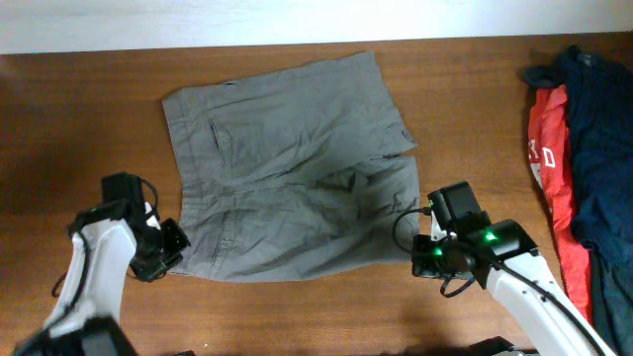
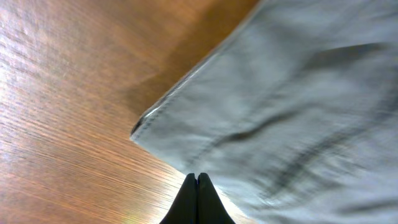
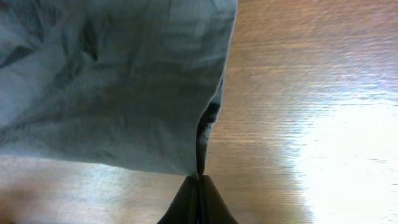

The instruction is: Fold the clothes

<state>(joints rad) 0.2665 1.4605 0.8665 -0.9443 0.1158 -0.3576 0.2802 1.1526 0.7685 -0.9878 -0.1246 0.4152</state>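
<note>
Grey-olive shorts (image 1: 287, 168) lay spread flat on wooden table (image 1: 79, 119), toward far edge. I saw left gripper (image 2: 198, 179) shut and empty just above near-left hem, right gripper (image 3: 200, 180) pinched shut on near-right corner. Red garment (image 1: 546, 158) and navy garments (image 1: 598, 148) heaped far right.

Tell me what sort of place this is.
Likely a robot lab bench set up for laundry folding: a bare wooden table, grey-olive shorts spread flat between two robot arms, and a heap of red and navy garments at one edge.

Red garment (image 1: 542, 129) and navy-blue garments (image 1: 598, 148) lie heaped on the wooden table (image 1: 79, 119).
</note>
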